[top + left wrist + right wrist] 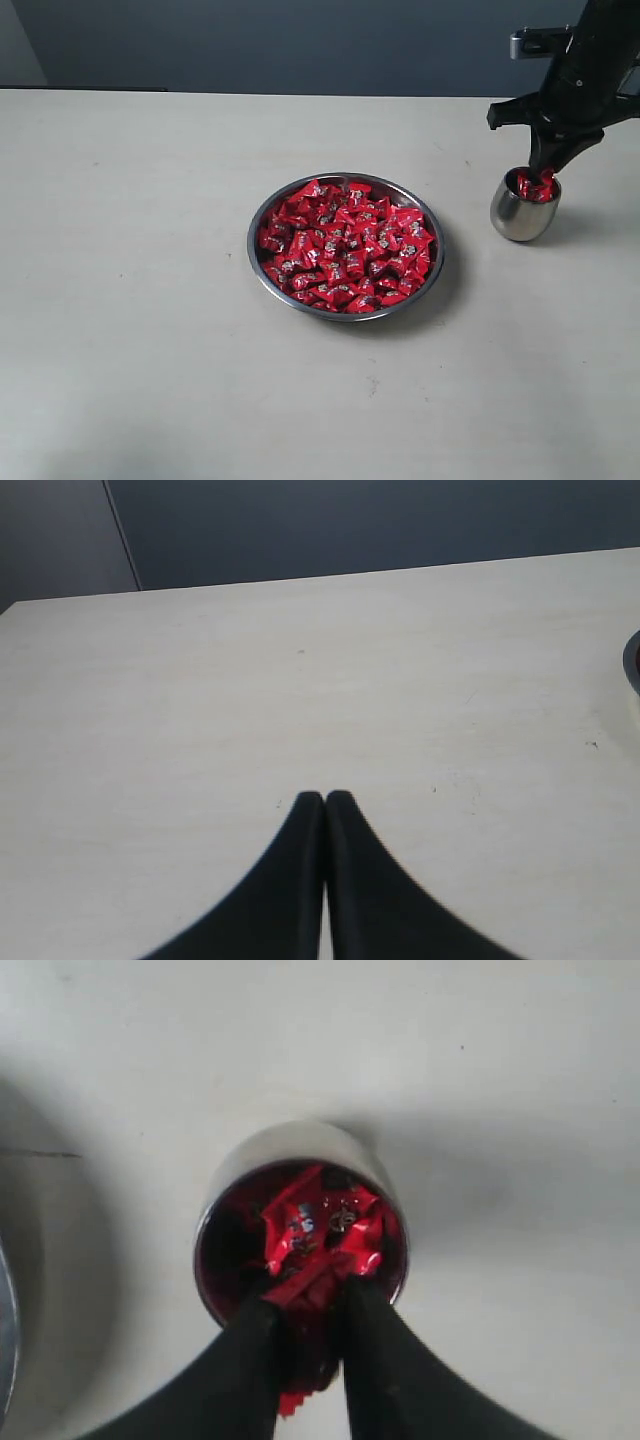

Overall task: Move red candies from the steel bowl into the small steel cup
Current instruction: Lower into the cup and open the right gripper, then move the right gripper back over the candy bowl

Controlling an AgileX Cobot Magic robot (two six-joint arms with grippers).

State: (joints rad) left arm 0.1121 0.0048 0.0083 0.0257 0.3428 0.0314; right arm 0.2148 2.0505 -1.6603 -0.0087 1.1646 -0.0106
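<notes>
Our right gripper (308,1298) clamps one red candy (312,1340) over the small steel cup (518,218), seemingly holding a few; the steel bowl (252,240) lies heaped with red candies (345,250); our left gripper (325,802) is closed

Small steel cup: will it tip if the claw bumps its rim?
Probably tippy: the small steel cup has a rounded belly that curves in toward its base. Likely light, as it holds only a few red candies. Its polished wall may slip in the right claw.
</notes>
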